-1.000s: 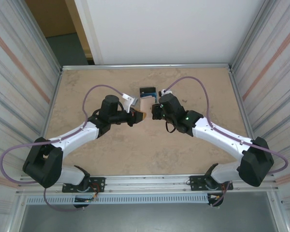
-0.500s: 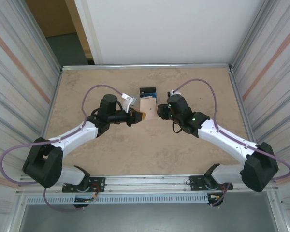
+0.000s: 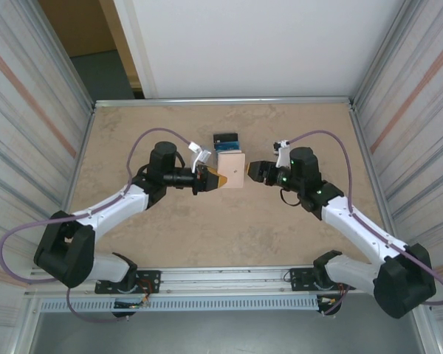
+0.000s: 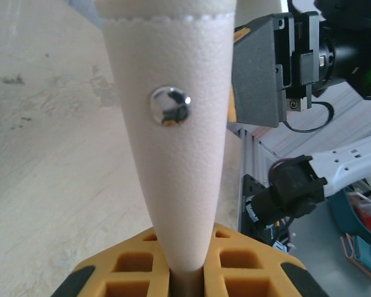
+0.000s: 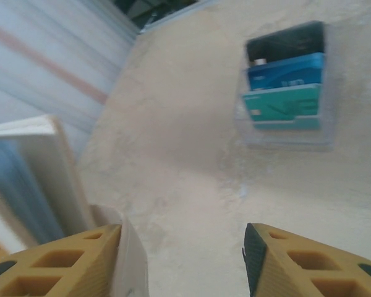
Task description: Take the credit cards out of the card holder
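My left gripper (image 3: 210, 178) is shut on the near edge of the tan card holder (image 3: 231, 169) and holds it above the table's middle. In the left wrist view its pale flap (image 4: 173, 142) with a metal snap (image 4: 170, 105) rises from between my yellow fingers (image 4: 247, 260). My right gripper (image 3: 255, 171) stands open just right of the holder. In the right wrist view the holder's edge and pale blue inside (image 5: 25, 179) sit at the left, and a thin pale flap touches my left finger (image 5: 55, 263). Black, blue and teal credit cards (image 5: 284, 86) lie stacked beyond. Any card inside the holder is hidden.
The cards rest in a shallow clear tray (image 3: 225, 139) just behind the holder. Ribbed metal walls (image 3: 406, 88) close in both sides and a white panel (image 3: 244, 44) stands at the back. Bare beige tabletop (image 3: 207, 228) lies in front of both grippers.
My right gripper has opened and drawn back to the right, away from the holder. The holder now shows its broad tan face with the snap dot. My left gripper kept its grip, rising slightly.
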